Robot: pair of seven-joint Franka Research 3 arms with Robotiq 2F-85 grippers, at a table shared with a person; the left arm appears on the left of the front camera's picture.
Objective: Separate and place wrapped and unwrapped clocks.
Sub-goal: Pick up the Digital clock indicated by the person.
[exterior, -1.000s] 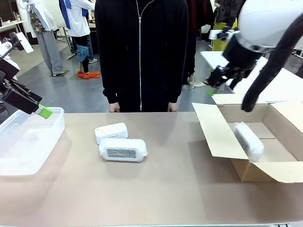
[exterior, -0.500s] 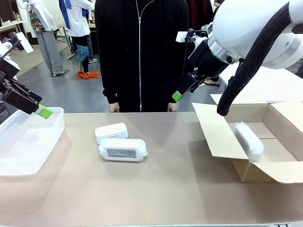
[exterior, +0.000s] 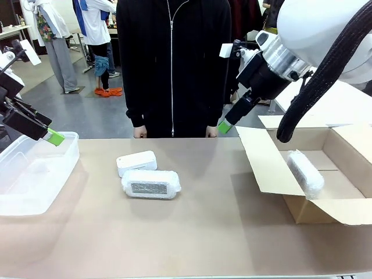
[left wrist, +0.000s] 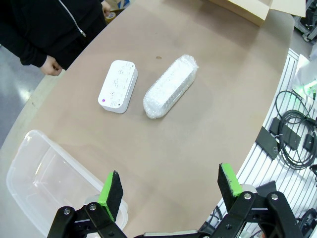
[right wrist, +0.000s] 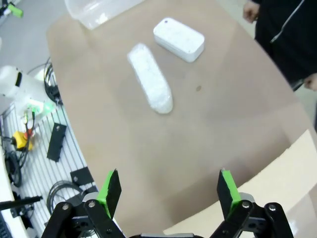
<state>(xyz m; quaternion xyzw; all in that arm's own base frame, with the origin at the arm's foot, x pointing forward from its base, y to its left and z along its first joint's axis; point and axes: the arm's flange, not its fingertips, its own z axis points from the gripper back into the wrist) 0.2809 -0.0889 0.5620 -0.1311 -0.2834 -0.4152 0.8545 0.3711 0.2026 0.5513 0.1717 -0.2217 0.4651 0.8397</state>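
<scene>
A bare white clock (exterior: 136, 163) lies left of the table's middle, with a bubble-wrapped clock (exterior: 151, 184) just in front of it. Both lie side by side as the bare clock (left wrist: 118, 86) and the wrapped clock (left wrist: 171, 86) in the left wrist view, and as the bare clock (right wrist: 179, 39) and the wrapped clock (right wrist: 150, 85) in the right wrist view. Another wrapped clock (exterior: 304, 173) lies in the cardboard box (exterior: 349, 212) at right. My left gripper (exterior: 51, 136) hangs open over the plastic bin (exterior: 35, 197). My right gripper (exterior: 226, 124) is open, high beside the box flap, empty.
A person in a black zipped jacket (exterior: 173, 64) stands at the far edge, hands (exterior: 140, 133) at the table's rim. The box's open flap (exterior: 263, 160) reaches toward the middle. Cables and gear (left wrist: 290, 139) lie off the table's near side.
My right arm has swung from over the box toward the table's middle, its gripper still open and coming a little lower in the last half second. The left arm and clocks have stayed put.
</scene>
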